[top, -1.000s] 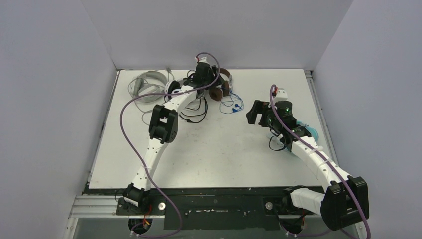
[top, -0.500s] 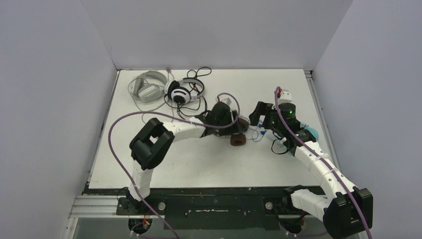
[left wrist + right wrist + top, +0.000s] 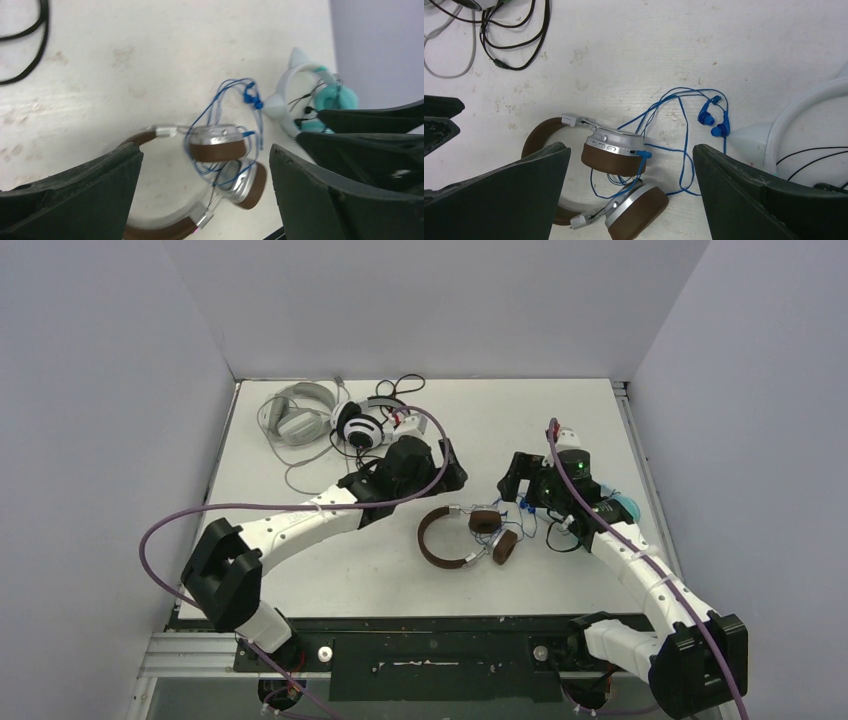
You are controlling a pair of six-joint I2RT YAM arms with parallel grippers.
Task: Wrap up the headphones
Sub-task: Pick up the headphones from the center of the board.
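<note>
White tabletop (image 3: 330, 570) fills my overhead feed, with the left pincer (image 3: 450, 475) and the right pincer (image 3: 512, 477) both spread wide and gripping nothing. Between and just beneath their fingertips I see the brown, silver-hinged over-ear headphones (image 3: 487, 521) lying flat, the thin blue cable (image 3: 684, 150) of separate earbuds tangled loosely around the earcups.
</note>
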